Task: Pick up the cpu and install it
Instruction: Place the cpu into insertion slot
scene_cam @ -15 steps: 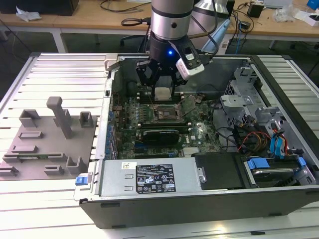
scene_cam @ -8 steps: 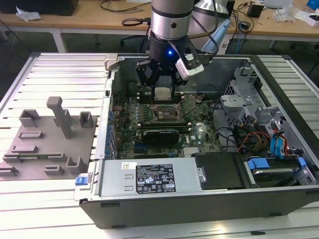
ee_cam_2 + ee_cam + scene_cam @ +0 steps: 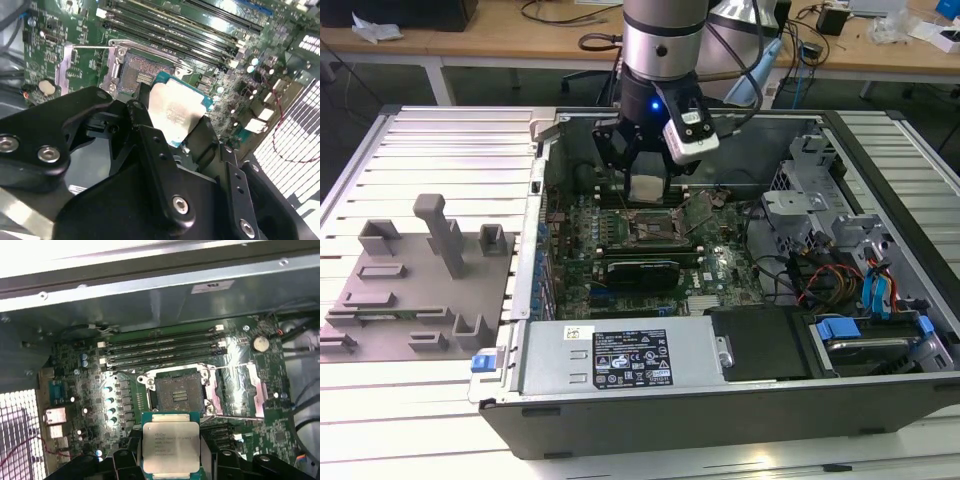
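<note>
The cpu (image 3: 648, 186), a small square chip with a pale silvery top and a teal edge, hangs in my gripper (image 3: 649, 178), which is shut on its two opposite sides. It hovers a little above the open, dark metal-framed socket (image 3: 658, 228) of the green motherboard (image 3: 715, 262) inside the computer case. In the first wrist view the cpu (image 3: 171, 446) sits just short of the bare socket (image 3: 179, 392). In the second wrist view the cpu (image 3: 176, 111) is clamped between black fingers (image 3: 144, 124), with the socket (image 3: 139, 75) beyond it.
Memory slots (image 3: 162, 347) run beside the socket. A graphics card (image 3: 640, 272) lies across the board, and cables with drive bays (image 3: 840, 260) fill the case at the exterior view's right. A grey tray (image 3: 410, 300) with blocks and posts stands at the exterior view's left.
</note>
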`<action>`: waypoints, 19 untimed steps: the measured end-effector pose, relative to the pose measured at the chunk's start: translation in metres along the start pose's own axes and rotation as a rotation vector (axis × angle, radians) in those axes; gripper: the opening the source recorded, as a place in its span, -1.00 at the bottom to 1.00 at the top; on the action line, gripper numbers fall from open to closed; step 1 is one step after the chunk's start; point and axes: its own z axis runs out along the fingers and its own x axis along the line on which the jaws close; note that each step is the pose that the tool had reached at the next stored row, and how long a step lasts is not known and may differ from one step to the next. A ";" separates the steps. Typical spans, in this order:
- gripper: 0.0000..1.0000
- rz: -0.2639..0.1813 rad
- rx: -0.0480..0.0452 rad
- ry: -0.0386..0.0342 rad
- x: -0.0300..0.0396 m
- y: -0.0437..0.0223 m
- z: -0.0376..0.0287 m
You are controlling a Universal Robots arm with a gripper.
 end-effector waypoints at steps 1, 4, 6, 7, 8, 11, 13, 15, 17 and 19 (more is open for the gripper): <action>0.09 0.041 -0.0001 -0.0017 0.0000 0.0000 0.0001; 0.09 0.104 -0.0003 -0.0043 0.0000 0.0000 0.0002; 0.09 0.156 -0.0005 -0.0064 0.0000 0.0000 0.0004; 0.09 0.180 -0.0006 -0.0074 0.0000 0.0000 0.0004; 0.09 0.225 -0.0008 -0.0092 0.0000 0.0000 0.0005; 0.09 0.346 -0.0013 -0.0142 0.0000 0.0000 0.0010; 0.09 0.376 -0.0014 -0.0154 0.0000 0.0000 0.0011; 0.09 0.430 -0.0015 -0.0176 0.0000 -0.0001 0.0013; 0.09 0.499 -0.0017 -0.0205 0.0000 -0.0001 0.0017; 0.09 0.544 -0.0019 -0.0223 0.0000 -0.0001 0.0020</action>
